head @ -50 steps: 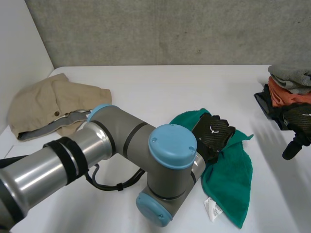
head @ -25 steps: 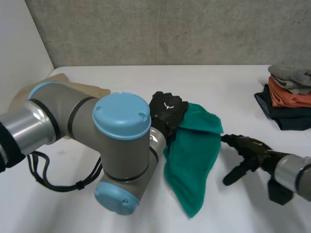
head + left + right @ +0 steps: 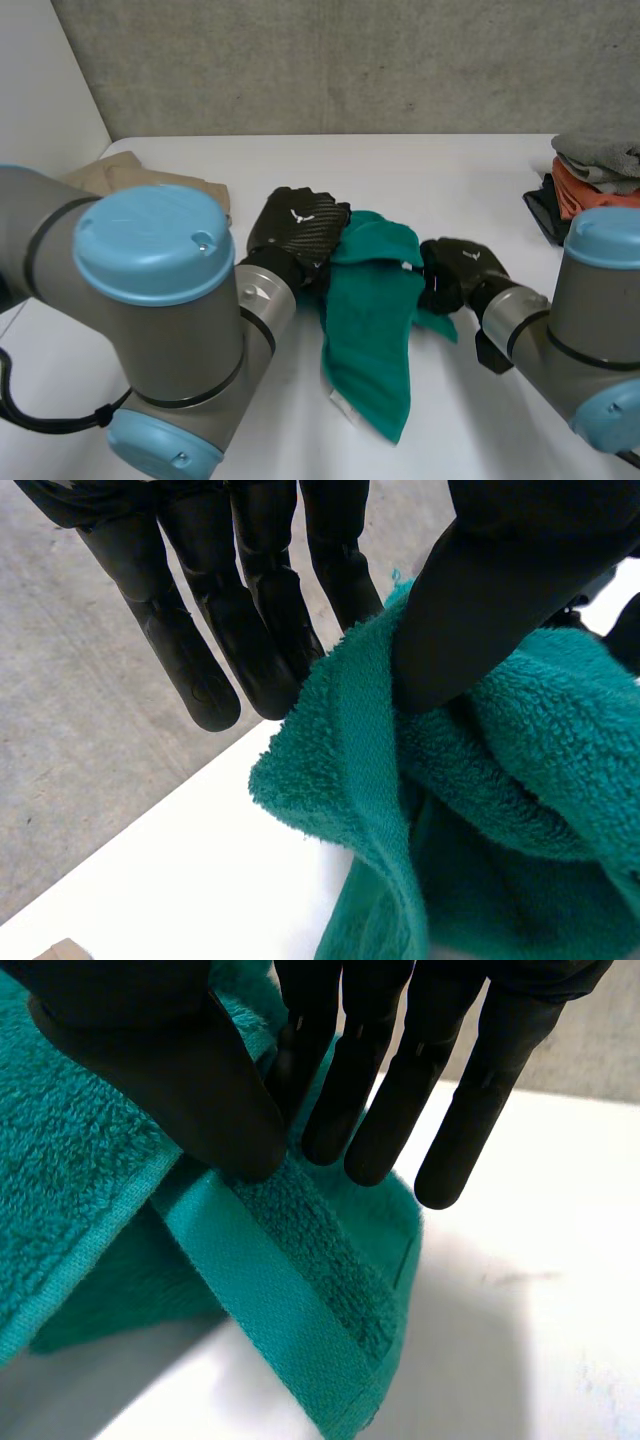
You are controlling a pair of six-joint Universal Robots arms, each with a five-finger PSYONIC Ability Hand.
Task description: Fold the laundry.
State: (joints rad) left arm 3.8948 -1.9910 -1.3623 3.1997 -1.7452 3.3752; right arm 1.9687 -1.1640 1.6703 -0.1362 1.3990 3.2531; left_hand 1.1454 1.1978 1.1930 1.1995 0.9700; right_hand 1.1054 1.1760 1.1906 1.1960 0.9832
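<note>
A green towel [image 3: 368,330] hangs bunched between my two hands above the white table [image 3: 450,170]. My left hand [image 3: 298,232] holds its upper left edge; in the left wrist view the thumb [image 3: 500,590] pinches the towel [image 3: 500,800] against the straight fingers [image 3: 190,650]. My right hand [image 3: 455,272] grips the towel's upper right edge. In the right wrist view its thumb [image 3: 170,1060] presses the flat hem of the towel [image 3: 290,1280] against the fingers [image 3: 390,1110]. The towel's lower end trails down toward the table's front.
A tan garment [image 3: 125,175] lies crumpled at the table's left, partly behind my left arm [image 3: 160,270]. A stack of folded clothes [image 3: 598,190] sits at the right edge. My right arm [image 3: 590,310] crosses the front right.
The left hand has carried the towel up and leftward. The right hand came in from the right and closed on the towel's right edge.
</note>
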